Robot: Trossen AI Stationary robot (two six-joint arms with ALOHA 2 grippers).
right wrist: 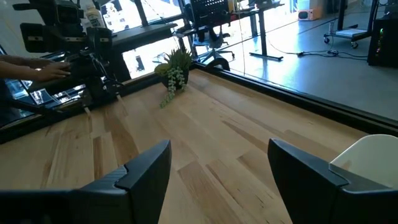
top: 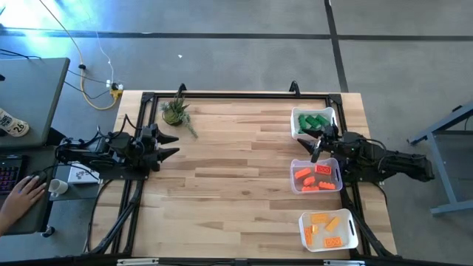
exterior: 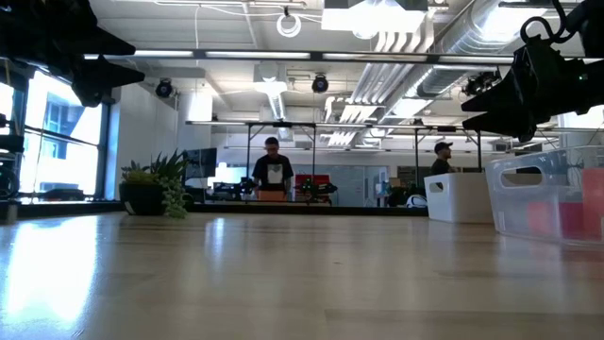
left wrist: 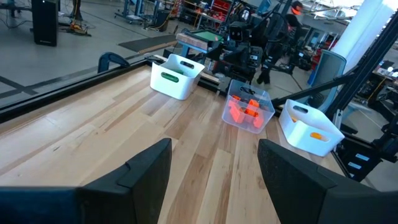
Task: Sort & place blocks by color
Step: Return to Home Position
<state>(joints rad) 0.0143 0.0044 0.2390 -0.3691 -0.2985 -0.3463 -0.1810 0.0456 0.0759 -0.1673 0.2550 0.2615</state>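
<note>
The blocks lie sorted in three bins along the table's right side. Green blocks [top: 314, 120] are in the far white bin [top: 296, 122], red-orange blocks [top: 314, 176] in the clear middle bin [top: 294, 179], and yellow-orange blocks [top: 327, 227] in the near white bin [top: 304, 235]. My left gripper [top: 176, 145] hovers open above the table's left side, pointing toward the bins [left wrist: 249, 111]. My right gripper [top: 316, 145] hovers open between the green and red bins, pointing toward the table's left. Neither has anything between its fingers [left wrist: 149, 168] [right wrist: 146, 168].
A small potted plant [top: 176, 111] stands at the far left of the table. A person's hand [top: 22, 193] rests at a desk left of the table. Bare wood [top: 236, 185] spans the middle between the two arms. People stand in the room behind.
</note>
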